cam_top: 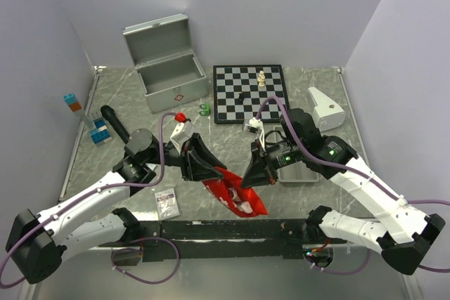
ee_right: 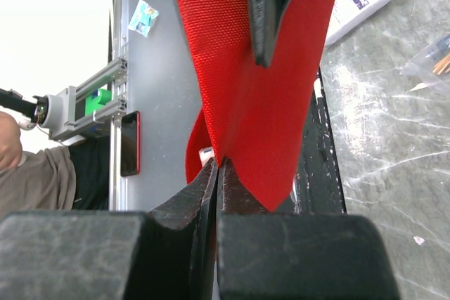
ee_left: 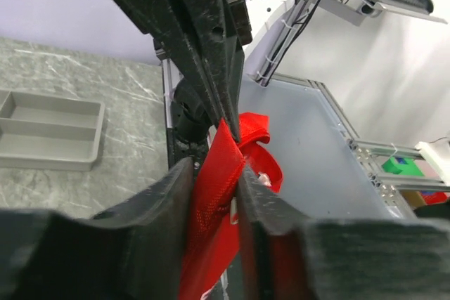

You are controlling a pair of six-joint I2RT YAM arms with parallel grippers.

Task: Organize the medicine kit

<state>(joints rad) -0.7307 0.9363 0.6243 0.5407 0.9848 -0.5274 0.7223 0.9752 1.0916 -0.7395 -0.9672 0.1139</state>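
The medicine kit's silver case [cam_top: 171, 68] stands open at the back left, lid up. Its red pouch [cam_top: 235, 194] hangs in the air over the table's near edge, stretched between both grippers. My left gripper [cam_top: 214, 172] has its jaws part open around the pouch's left edge; in the left wrist view the red fabric [ee_left: 218, 194] fills the gap at the fingertips [ee_left: 214, 166]. My right gripper [cam_top: 246, 177] is shut on the other edge, and its tips [ee_right: 218, 163] pinch a fold of the pouch [ee_right: 253, 89].
A chessboard [cam_top: 249, 93] with a white piece [cam_top: 261, 77] lies behind the grippers. A shallow grey tray [ee_left: 42, 128] sits under the right arm. A white object [cam_top: 325, 107], a black cylinder [cam_top: 114, 123], blue blocks [cam_top: 100, 133] and a small packet [cam_top: 166, 201] lie around.
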